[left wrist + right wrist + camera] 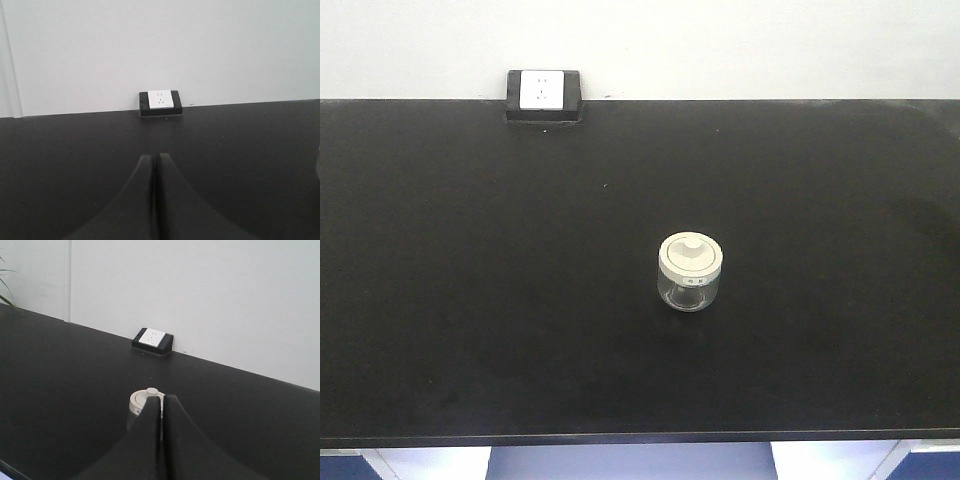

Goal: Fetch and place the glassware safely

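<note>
The glassware [690, 272] is a small squat clear jar with an off-white knobbed lid and a small label on the lid rim. It stands upright on the black table [470, 280], right of centre. In the right wrist view the glassware [141, 401] sits just beyond my right gripper [162, 397], partly hidden by the black fingers, which are shut with nothing between them. My left gripper [152, 157] is also shut and empty, over bare tabletop. Neither gripper shows in the front view.
A white wall socket in a black housing [543, 96] sits at the table's back edge against the white wall, also seen as the socket [160, 101] and the socket [152, 339]. The table's front edge [640, 437] runs along the bottom. A plant leaf [6, 295] shows far left.
</note>
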